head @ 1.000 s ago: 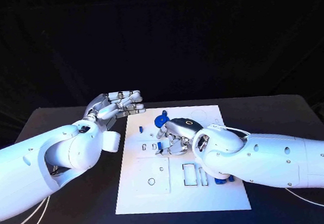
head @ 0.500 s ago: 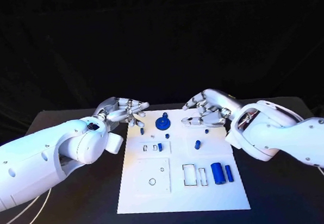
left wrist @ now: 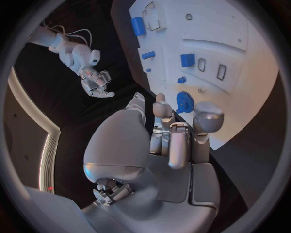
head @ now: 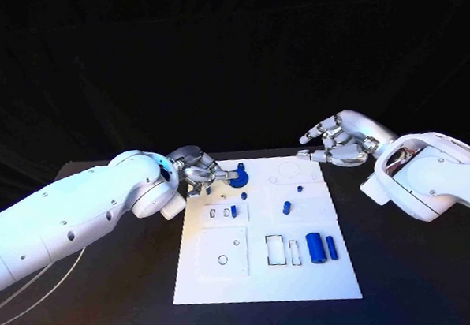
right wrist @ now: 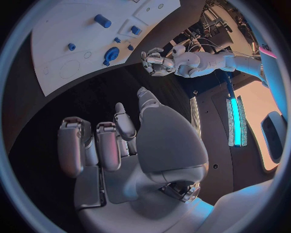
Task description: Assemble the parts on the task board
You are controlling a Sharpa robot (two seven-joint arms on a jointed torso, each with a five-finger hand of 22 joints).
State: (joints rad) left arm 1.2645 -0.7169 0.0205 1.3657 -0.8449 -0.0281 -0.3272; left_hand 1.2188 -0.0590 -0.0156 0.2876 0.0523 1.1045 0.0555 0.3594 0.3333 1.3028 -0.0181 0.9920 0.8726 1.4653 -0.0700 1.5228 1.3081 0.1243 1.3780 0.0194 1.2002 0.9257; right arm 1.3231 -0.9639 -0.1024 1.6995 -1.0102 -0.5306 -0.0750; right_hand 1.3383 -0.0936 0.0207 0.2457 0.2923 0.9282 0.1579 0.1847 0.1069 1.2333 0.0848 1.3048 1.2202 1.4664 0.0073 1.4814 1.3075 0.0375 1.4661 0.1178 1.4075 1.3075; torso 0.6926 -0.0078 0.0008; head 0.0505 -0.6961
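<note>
The white task board lies in the middle of the black table. A blue gear stands near its far left corner. My left hand hovers just left of the gear, fingers half-curled and holding nothing; the left wrist view shows this hand with the gear just past its fingertips. Whether they touch I cannot tell. My right hand hangs beyond the board's far right corner, fingers apart and bare, and its palm holds nothing. Two blue cylinders lie near the board's right edge.
A short blue peg lies mid-board, and a small blue block sits beside two slots. An open rectangular recess is left of the cylinders. Bare black table runs along both sides of the board.
My right hand has lifted off the middle of the board and drawn back to beyond its far right corner. My left hand has come down closer to the gear.
</note>
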